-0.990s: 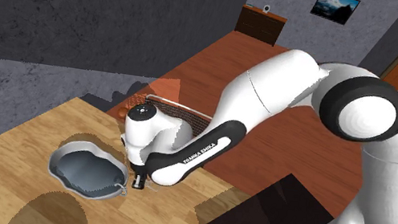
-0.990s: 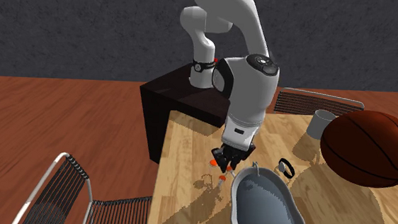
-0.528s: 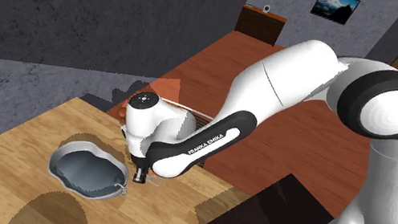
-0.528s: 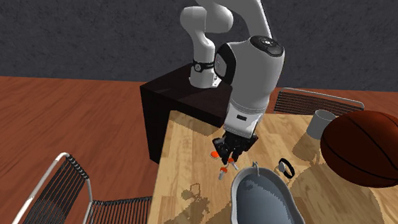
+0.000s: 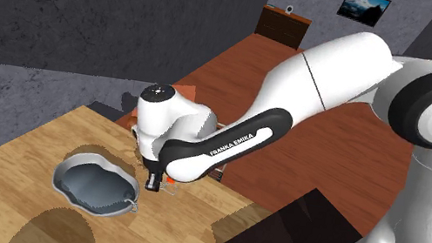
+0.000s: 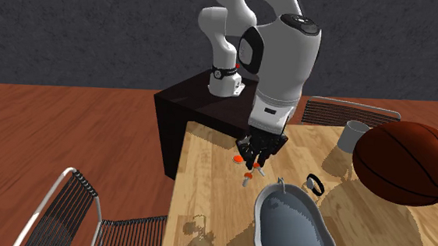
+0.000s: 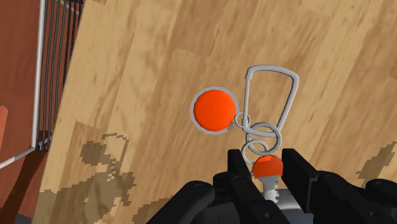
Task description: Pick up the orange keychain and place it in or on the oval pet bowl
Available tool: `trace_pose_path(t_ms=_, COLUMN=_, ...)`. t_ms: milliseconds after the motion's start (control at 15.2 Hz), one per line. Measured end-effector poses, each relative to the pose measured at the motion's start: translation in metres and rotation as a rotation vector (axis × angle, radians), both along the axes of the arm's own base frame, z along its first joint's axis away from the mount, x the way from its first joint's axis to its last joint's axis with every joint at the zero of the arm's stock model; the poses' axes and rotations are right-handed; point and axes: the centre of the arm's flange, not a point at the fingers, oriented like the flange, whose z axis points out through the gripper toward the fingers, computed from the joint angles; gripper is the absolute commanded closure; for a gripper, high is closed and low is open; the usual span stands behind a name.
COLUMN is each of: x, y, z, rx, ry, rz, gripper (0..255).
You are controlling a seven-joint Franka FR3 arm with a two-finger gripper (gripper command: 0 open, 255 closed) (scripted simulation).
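The orange keychain (image 7: 215, 109) has a round orange disc, silver rings and a silver carabiner. It hangs clear of the wooden table (image 7: 146, 57) from my gripper (image 7: 268, 168), whose black fingers (image 7: 236, 167) are shut on its small orange piece. In the second exterior view the keychain (image 6: 248, 175) dangles under the gripper (image 6: 257, 158), just beyond the far rim of the grey oval pet bowl (image 6: 293, 228). The shoulder view puts the gripper (image 5: 154, 184) at the bowl's (image 5: 94, 186) right end, slightly above it, with the keychain's orange bits (image 5: 168, 180) beside it.
A large brown basketball (image 6: 406, 162), a grey cup (image 6: 353, 134) and a small black ring (image 6: 314, 183) sit on the table past the bowl. A wire rack (image 6: 351, 112) lies at the back. A wire chair (image 6: 72, 203) stands off the table edge by the dark stand (image 6: 203, 109).
The arm has risen and carried the keychain nearly straight up off the table. The fingers stayed shut on it.
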Motion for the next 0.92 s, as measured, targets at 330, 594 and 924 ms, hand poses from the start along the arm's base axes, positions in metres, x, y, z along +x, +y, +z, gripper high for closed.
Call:
trace_pose_path(t_ms=330, x=0.001, y=0.0, z=0.028, rx=0.0, ry=0.0, rz=0.0, gripper=255)
trace_pose_path(t_ms=594, x=0.003, y=0.004, z=0.045, rx=0.0, ry=0.0, rz=0.0, gripper=255)
trace_pose_path(t_ms=924, x=0.03, y=0.054, z=0.053, rx=0.001, ry=0.0, rz=0.002, gripper=255)
